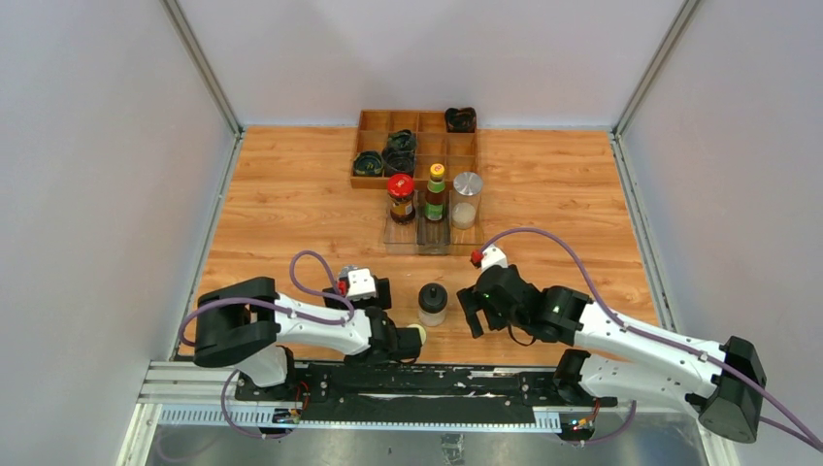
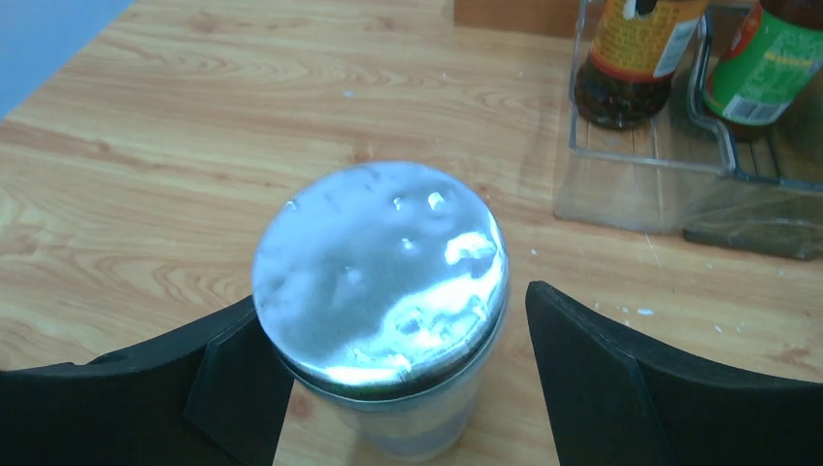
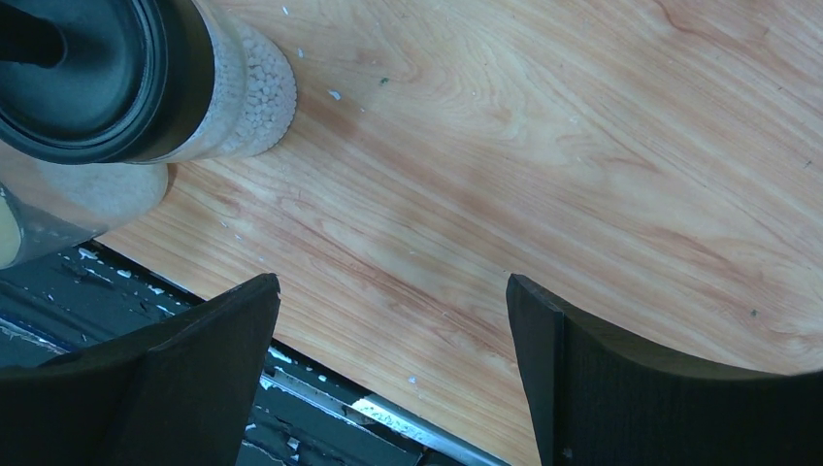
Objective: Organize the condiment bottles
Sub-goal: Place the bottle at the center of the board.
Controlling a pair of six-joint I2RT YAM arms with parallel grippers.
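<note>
Closest to your left wrist lens stands the clear glass jar with a dented silver lid [image 2: 380,291], upright on the wooden tabletop [image 2: 194,126] between the black fingers [image 2: 228,388] of the left gripper [image 2: 393,316]. One finger lies against its side and the other stands off with a gap, so the jaws are spread and nothing is clamped. The clear rectangular plastic tray [image 2: 631,204] lies ahead to the right, probably this jar's destination.

At your right wrist, the right gripper [image 3: 393,291] gapes wide over bare wood and holds nothing. The clear jar of white granules with a black domed cap [image 3: 107,78] stands outside its jaws, up and to the left.

From above, the tray keeps three upright in a row: the red-capped jar [image 1: 401,197], the yellow-green-capped bottle [image 1: 436,191] and a second silver-capped jar [image 1: 466,199]. The pale-yellow-capped jar [image 1: 417,334] waits by your left arm's wrist. The wooden divided box [image 1: 374,121] behind holds the dark coiled bundles [image 1: 398,146].
</note>
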